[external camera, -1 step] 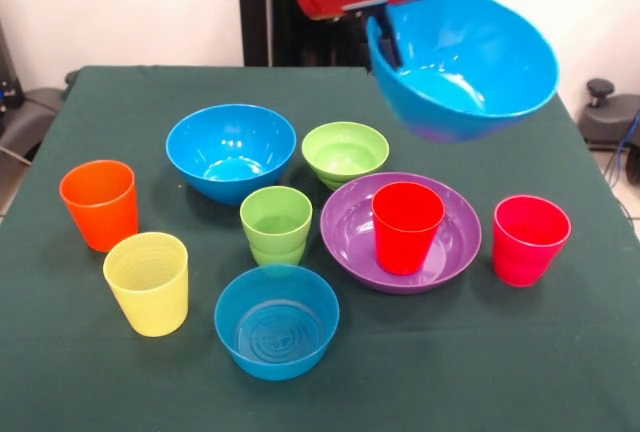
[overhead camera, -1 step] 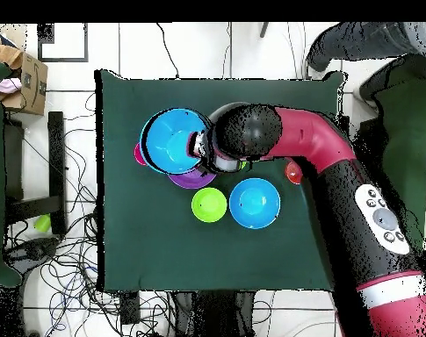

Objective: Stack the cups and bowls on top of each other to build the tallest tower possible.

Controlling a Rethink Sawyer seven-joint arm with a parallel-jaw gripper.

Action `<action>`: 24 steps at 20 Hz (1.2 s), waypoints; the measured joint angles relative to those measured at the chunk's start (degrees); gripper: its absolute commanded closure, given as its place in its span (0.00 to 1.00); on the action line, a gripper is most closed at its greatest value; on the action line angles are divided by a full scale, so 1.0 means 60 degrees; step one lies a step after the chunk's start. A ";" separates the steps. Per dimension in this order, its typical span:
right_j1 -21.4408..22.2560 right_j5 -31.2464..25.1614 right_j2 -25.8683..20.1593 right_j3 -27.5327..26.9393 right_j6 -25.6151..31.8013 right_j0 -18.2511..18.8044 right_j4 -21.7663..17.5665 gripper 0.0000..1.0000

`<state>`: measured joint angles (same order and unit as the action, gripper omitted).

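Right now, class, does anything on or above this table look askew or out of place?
Yes. The large blue bowl hangs tilted in the air, held at its rim by the gripper. The red cup stands inside the purple bowl. Everything else sits upright on the table; nothing looks spilled or damaged.

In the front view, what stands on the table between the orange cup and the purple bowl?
The light green cup stands between the orange cup and the purple bowl; the front view shows this.

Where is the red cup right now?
In the front view, the red cup stands upright inside the purple bowl, right of centre, between the green cup and pinkish-red cup.
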<state>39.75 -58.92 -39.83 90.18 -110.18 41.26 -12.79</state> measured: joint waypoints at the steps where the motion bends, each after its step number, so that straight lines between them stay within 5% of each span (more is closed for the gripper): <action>1: -0.0090 0.0018 -0.0001 -0.0010 0.0000 0.0071 -0.0010 1.00; 12: -0.0861 0.0109 0.0002 -0.0322 0.0000 0.0394 -0.0224 1.00; 24: -0.1213 0.1314 -0.0039 -0.0325 0.0000 0.0388 -0.0036 1.00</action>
<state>32.47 -51.04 -40.06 88.23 -110.18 43.59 -13.00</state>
